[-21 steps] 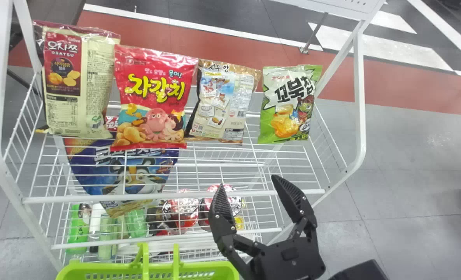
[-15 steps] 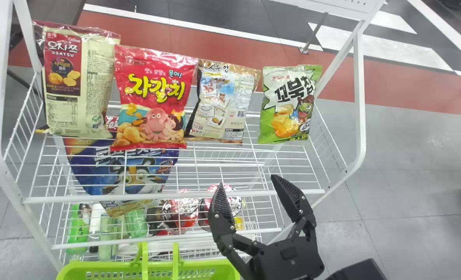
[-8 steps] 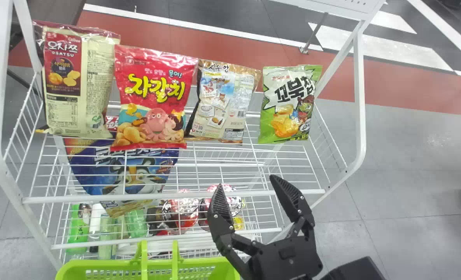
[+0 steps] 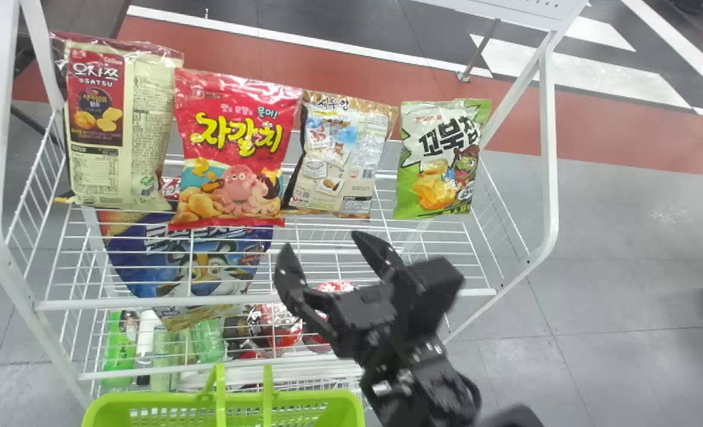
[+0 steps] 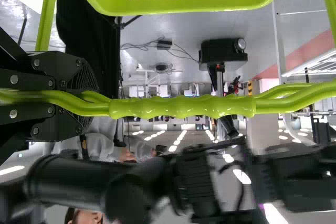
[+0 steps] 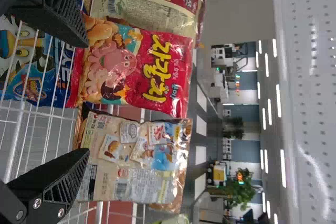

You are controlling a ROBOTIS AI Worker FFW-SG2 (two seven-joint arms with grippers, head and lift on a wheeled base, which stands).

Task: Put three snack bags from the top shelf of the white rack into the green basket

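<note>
In the head view my right gripper (image 4: 332,252) stands open over the rack's front, below the red snack bag (image 4: 232,148) and the brown-and-white bag (image 4: 345,154). A cream-and-red bag (image 4: 149,124) and a green bag (image 4: 440,160) stand at either end of the top shelf's row. The right wrist view has the right gripper (image 6: 88,98) facing the red bag (image 6: 136,72) and the brown-and-white bag (image 6: 131,156), nothing between its fingers. The green basket (image 4: 167,403) is at the front; in the left wrist view my left gripper (image 5: 86,95) is shut on its handle (image 5: 184,107).
The white rack's front rail (image 4: 268,300) crosses before the top shelf. A blue bag (image 4: 209,261), bottles (image 4: 117,356) and red-and-silver packages (image 4: 277,326) are lower in the rack. White side posts (image 4: 550,148) rise at both ends.
My right gripper has moved left and upward in the head view, its arm now turned across the rack's front right corner. The basket has shifted very slightly; the top-shelf bags have not moved.
</note>
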